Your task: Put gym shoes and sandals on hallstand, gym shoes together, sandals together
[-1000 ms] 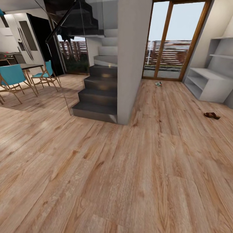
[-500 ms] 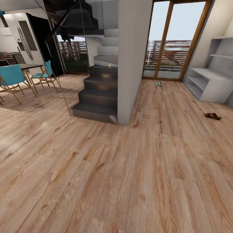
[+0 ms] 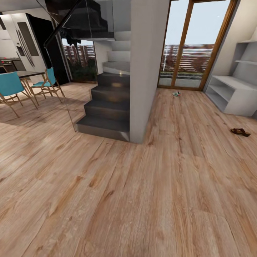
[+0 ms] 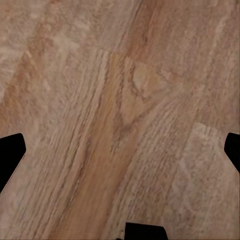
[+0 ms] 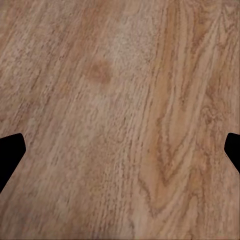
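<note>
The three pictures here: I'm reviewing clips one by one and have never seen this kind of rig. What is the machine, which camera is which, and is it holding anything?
This is a simulated wheeled robot with two arms, driven remotely by a person. The wide picture comes from its head camera, looking down a corridor floor of wood planks. On it lie one gym shoe near the glass doors and one sandal further right. The white hallstand stands against the right wall. A staircase and teal chairs are to the left. The other two pictures come from cameras on each wrist, looking down at bare planks. The dark shapes at their edges are the fingers of the left gripper and right gripper, spread wide with nothing between them.
</note>
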Available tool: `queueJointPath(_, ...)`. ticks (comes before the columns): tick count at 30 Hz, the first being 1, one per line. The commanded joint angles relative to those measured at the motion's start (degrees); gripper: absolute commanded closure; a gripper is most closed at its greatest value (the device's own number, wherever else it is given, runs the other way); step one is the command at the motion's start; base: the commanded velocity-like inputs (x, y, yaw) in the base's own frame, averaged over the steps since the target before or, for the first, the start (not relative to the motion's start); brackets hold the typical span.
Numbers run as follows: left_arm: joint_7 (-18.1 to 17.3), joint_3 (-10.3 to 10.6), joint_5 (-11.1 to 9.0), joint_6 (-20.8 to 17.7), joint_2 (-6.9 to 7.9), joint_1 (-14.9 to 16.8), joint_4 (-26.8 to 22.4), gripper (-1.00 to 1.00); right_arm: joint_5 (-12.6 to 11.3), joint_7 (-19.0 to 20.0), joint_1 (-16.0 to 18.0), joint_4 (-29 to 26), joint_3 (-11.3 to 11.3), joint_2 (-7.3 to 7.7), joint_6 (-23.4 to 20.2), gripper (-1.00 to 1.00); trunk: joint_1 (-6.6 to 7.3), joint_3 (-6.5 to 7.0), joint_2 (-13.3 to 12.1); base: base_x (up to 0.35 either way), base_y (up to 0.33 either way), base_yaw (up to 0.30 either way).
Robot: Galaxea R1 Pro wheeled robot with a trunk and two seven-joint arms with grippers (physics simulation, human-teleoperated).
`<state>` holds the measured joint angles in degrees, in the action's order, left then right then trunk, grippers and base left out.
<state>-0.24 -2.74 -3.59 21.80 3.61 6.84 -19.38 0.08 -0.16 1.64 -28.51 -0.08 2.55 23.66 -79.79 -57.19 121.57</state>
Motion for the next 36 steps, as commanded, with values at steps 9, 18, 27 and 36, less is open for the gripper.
queueJointPath(9,-0.03,-0.01,-0.37,0.17,0.07,0.04,0.05,-1.0,0.01,-0.02,0.02,0.04,-0.01,0.0,0.16,-1.0,-0.03,-0.04,0.01,0.331,0.0,-0.072)
queueJointPath(18,-0.03,0.02,-0.37,0.2,0.07,0.05,0.09,-1.0,0.01,-0.02,0.02,0.04,-0.01,0.0,0.16,-1.0,-0.03,-0.04,0.01,0.331,0.065,-0.243)
queueJointPath(27,-0.03,0.01,-0.37,0.25,0.08,0.02,0.1,-1.0,0.01,-0.02,0.02,0.05,-0.01,0.01,0.16,-1.0,-0.03,-0.04,0.01,0.331,0.088,-0.264)
queueJointPath(36,-0.03,-0.06,-0.37,0.25,0.08,0.02,0.1,-1.0,0.01,-0.02,0.02,0.07,-0.01,0.02,0.16,-1.0,-0.03,-0.04,0.01,0.331,0.098,-0.264)
